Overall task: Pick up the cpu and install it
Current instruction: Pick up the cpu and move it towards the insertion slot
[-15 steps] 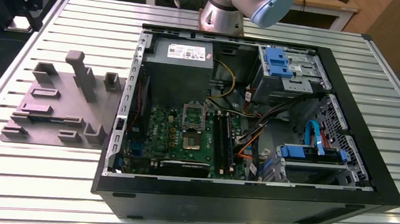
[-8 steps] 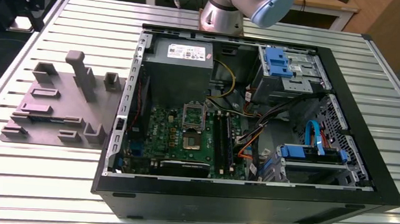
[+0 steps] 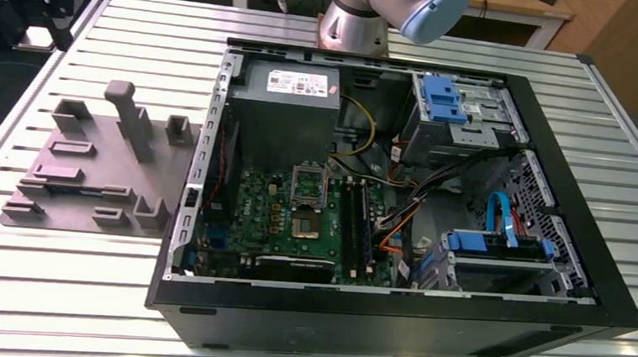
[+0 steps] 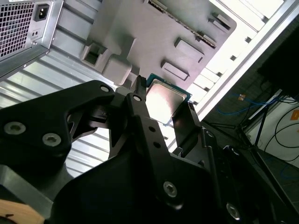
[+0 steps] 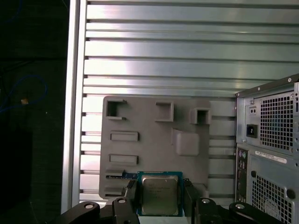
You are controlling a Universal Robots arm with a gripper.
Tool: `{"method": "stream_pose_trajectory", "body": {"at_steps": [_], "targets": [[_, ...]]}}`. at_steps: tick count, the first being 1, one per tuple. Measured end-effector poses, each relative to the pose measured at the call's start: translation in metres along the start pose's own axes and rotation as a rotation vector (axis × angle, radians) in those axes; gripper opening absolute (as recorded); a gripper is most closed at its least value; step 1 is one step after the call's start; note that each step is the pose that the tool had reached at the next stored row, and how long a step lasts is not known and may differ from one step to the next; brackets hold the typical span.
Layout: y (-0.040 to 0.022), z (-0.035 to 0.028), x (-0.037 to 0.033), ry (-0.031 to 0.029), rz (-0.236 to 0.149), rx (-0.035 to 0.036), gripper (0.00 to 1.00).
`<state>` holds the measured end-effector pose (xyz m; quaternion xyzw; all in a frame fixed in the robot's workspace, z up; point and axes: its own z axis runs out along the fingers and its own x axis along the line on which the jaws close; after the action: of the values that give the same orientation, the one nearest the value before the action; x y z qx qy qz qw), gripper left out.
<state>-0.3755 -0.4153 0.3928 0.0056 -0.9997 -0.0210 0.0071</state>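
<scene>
Gripper (image 5: 160,193) pinching cpu (image 5: 160,196) by two opposite edges, one finger (image 5: 130,191) each side; same hold seen in second wrist view, gripper (image 4: 163,105) on cpu (image 4: 167,99).

Cpu hangs in air over mauve-grey tray (image 5: 154,140), apparently not touching it.

Likely reason for edge grip: underside stays untouched, chip stays level for seating.

Metal top faces wrist cameras. Near-square, no clear long axis; edges roughly parallel to tray edges.

Computer case (image 3: 400,312) lies open beside tray (image 3: 84,162); socket frame (image 3: 309,180) bare.
</scene>
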Motion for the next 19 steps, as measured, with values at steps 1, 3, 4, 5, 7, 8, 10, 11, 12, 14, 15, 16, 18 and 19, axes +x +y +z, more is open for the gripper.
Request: {"method": "stream_pose_trajectory", "body": {"at_steps": [1,3,4,5,7,8,10,11,12,14,15,16,18,19], "targets": [[0.0,0.0,0.0,0.0,0.0,0.0,0.47],[0.0,0.0,-0.0001,0.0,0.0,0.0,0.47],[0.0,0.0,-0.0002,0.0001,0.0,0.0,0.47],[0.0,0.0,-0.0003,0.0,0.0,0.0,0.47],[0.0,0.0,-0.0006,0.0001,0.0,0.0,0.47],[0.0,0.0,-0.0006,0.0,0.0,0.0,0.47],[0.0,0.0,-0.0007,0.0,0.0,0.0,0.47],[-0.0001,0.0,-0.0007,0.0,0.0,0.0,0.47],[0.0,0.0,-0.0009,0.0001,0.0,0.0,0.47],[-0.0001,0.0,-0.0017,0.0001,0.0,0.0001,0.47],[-0.0001,0.0,-0.0019,0.0,0.0,0.0,0.47],[0.0,0.0,-0.0021,0.0,0.0,0.0,0.47],[-0.0001,0.0,-0.0024,0.0,0.0,0.0,0.47],[-0.0001,0.0,-0.0026,0.0,0.0,0.0,0.47]]}}
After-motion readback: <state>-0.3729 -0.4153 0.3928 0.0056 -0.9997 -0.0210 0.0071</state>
